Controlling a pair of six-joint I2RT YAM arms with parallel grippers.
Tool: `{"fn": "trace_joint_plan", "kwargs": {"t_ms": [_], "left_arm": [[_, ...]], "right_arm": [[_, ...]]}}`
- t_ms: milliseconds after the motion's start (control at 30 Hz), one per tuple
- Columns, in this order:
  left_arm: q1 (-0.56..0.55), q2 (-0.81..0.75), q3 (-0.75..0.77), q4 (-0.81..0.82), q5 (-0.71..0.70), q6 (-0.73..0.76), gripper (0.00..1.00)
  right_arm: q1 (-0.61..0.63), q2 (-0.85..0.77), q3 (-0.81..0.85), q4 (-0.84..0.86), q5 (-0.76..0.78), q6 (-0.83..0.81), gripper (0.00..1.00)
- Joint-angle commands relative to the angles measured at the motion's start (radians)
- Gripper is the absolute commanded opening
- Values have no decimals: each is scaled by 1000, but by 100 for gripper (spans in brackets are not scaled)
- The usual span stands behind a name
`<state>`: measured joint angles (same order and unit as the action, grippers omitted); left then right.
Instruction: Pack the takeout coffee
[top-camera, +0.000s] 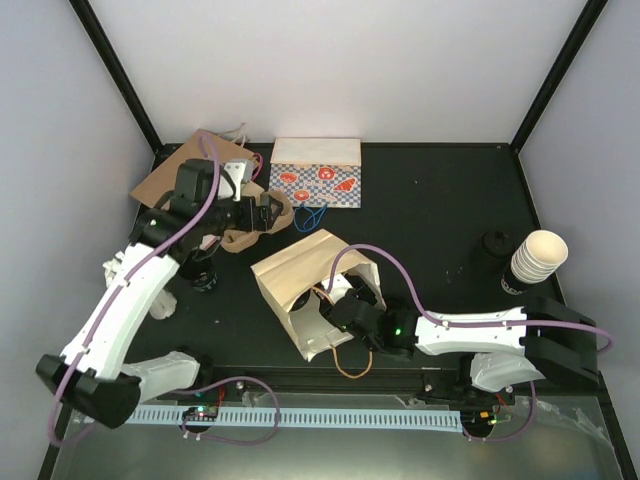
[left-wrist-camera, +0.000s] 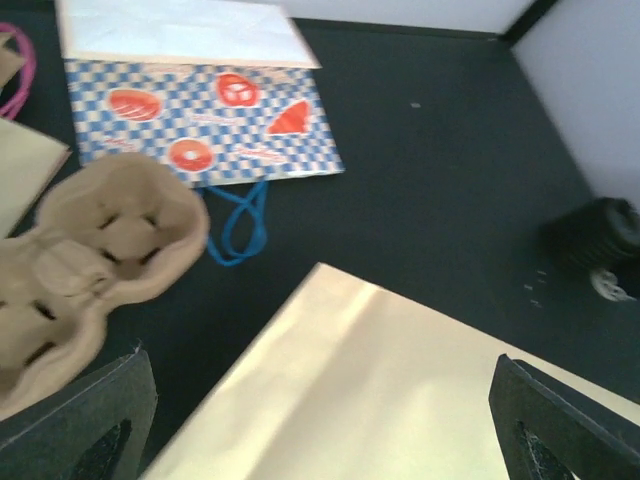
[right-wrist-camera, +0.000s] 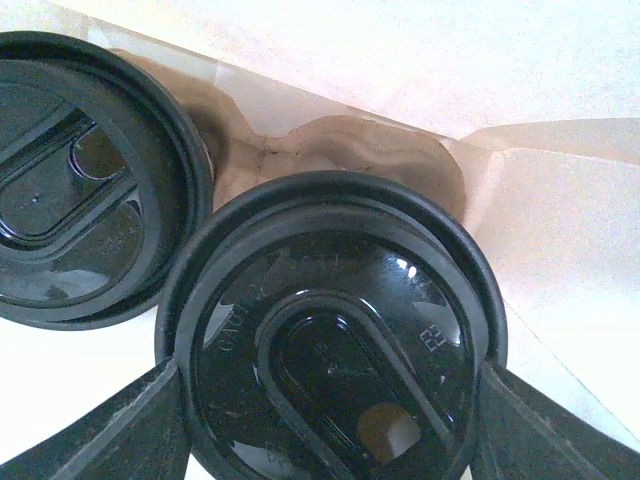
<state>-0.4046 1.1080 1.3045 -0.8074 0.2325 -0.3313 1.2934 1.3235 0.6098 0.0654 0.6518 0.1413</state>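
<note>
Takeout coffee is being gripped inside the paper bag, its black lid being pinched from both sides by the right gripper, with the cup's axis running straight ahead of it. A second lidded cup is being seen beside it. The left gripper is being held spread wide above the bag, farther off.

top: overhead, whole table | left wrist: above brown bag | right wrist: inside it, close
</note>
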Motion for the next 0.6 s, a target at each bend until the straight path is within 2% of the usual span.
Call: {"fn": "trace_joint_plan", "kwargs": {"t_ms": [0,133,200,300,400,567], "left_arm": [[92,96,28,-8,8,11,90],[101,259,66,6,17,41,72],[101,339,101,-8,21,44,56],[101,470,200,-75,-3,32,40],[101,564,240,-86,2,35,35],[100,641,243,-49,-22,29,34]], "right_arm": [[-6,5,13,21,28,4,36],[-6,5,17,17,38,-3,36],[-5,6,18,16,45,-11,36],[-5,8,16,18,52,-19,36],[-6,7,19,6,48,-10,36],[-5,-3,16,3,35,-2,35]]}}
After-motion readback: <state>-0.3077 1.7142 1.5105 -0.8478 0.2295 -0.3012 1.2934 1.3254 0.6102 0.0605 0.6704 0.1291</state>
